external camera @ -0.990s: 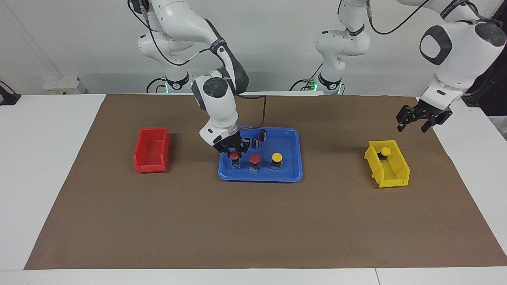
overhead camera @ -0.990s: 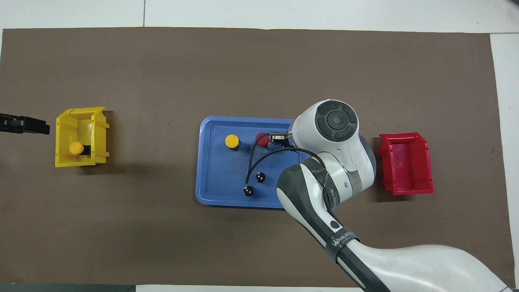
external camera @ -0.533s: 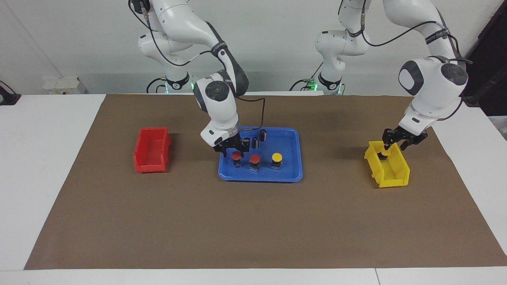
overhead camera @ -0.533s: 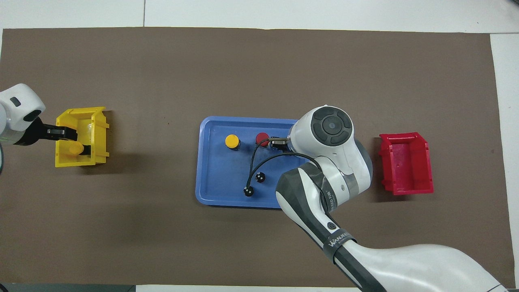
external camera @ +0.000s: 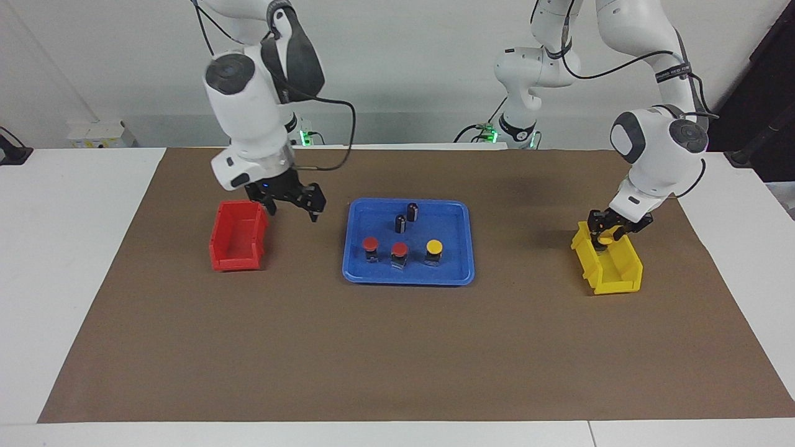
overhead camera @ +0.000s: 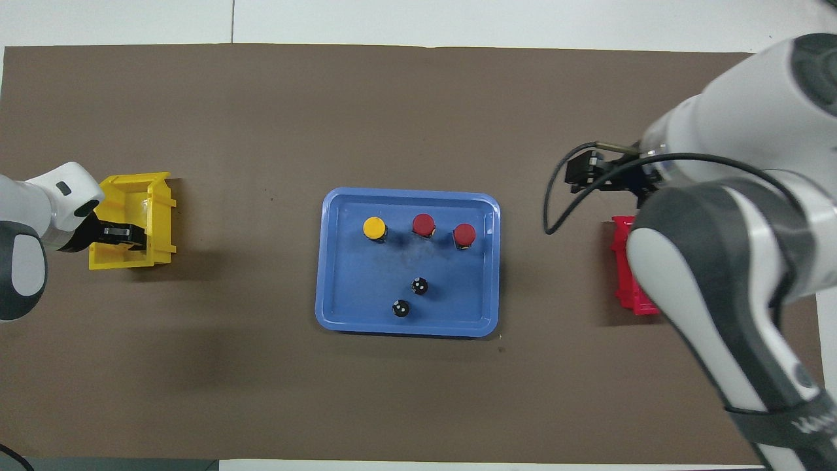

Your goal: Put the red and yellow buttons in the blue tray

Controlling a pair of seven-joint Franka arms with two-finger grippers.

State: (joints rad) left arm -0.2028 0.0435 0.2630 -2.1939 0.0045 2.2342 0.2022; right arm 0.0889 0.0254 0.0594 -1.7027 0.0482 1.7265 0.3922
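The blue tray (external camera: pixel 459 273) (overhead camera: pixel 337 261) lies mid-mat. In it stand two red buttons (external camera: pixel 371 243) (external camera: pixel 399 249) (overhead camera: pixel 464 233) (overhead camera: pixel 424 224) and one yellow button (external camera: pixel 434 247) (overhead camera: pixel 374 227), all upright in a row. Another yellow button (external camera: pixel 602 238) sits in the yellow bin (external camera: pixel 612 273) (overhead camera: pixel 160 216), where my left gripper (external camera: pixel 605 231) (overhead camera: pixel 121 234) reaches down and is part open around it. My right gripper (external camera: pixel 293 213) (overhead camera: pixel 579 175) hangs open and empty over the mat between the tray and the red bin.
Two dark capless cylinders (external camera: pixel 401 222) (external camera: pixel 412 211) (overhead camera: pixel 419 285) (overhead camera: pixel 401 308) stand in the tray, nearer to the robots than the buttons. The red bin (external camera: pixel 236 239) (overhead camera: pixel 628 275) sits toward the right arm's end of the table.
My right gripper opened, left a red button standing in the tray, then rose and swung toward the red bin. My left gripper came down into the yellow bin and partly closed around the yellow button.
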